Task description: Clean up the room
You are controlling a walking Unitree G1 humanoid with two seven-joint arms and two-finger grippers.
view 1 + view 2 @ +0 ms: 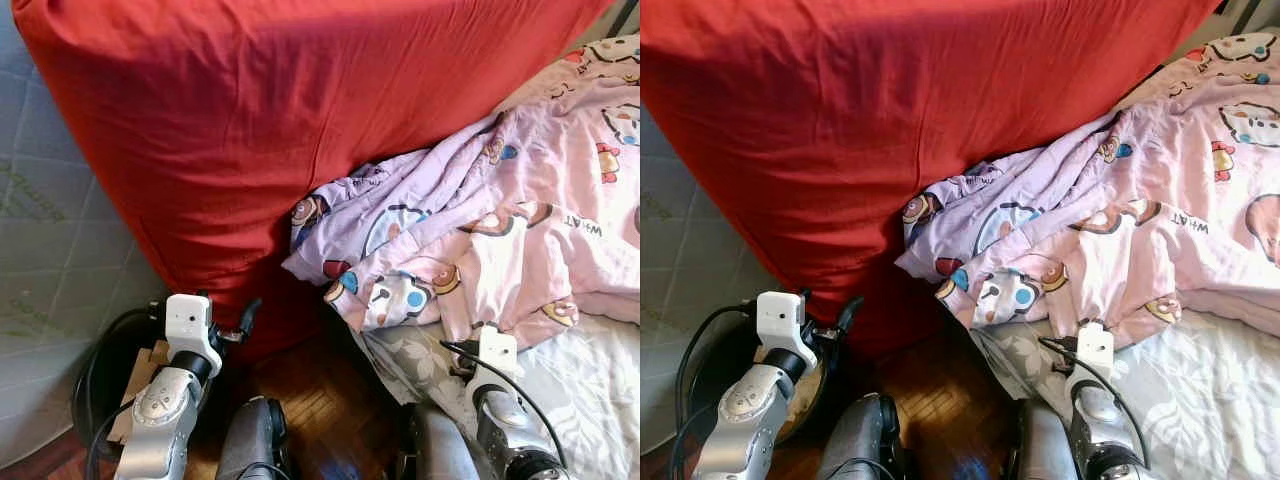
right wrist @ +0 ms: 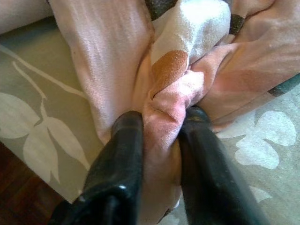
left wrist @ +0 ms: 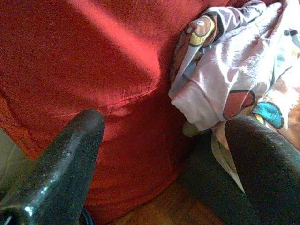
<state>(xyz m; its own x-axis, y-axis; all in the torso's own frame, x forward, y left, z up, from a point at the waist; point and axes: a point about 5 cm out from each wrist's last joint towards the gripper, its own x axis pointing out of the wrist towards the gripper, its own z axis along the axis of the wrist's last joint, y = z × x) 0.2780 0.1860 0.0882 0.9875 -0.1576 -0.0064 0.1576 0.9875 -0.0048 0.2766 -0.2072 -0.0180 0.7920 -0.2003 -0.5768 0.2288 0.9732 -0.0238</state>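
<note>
A pink cartoon-print blanket (image 1: 520, 210) lies rumpled over the bed, its lower edge hanging toward the floor. My right gripper (image 2: 161, 126) is shut on a bunched fold of the pink blanket (image 2: 171, 101) at the bed's near edge; the right wrist (image 1: 497, 352) sits just below the blanket's hem. My left gripper (image 3: 164, 136) stands open with nothing between its fingers, held low before a big red cushion (image 1: 290, 120), close to the blanket's hanging corner (image 3: 220, 89). The left wrist (image 1: 188, 325) is at the cushion's lower left.
The red cushion leans against the bed and covers most of the view ahead. A grey floral sheet (image 1: 590, 385) covers the mattress under the blanket. Dark wooden floor (image 1: 320, 400) shows between my legs. A quilted grey surface (image 1: 50, 240) and black cables (image 1: 95, 370) are on the left.
</note>
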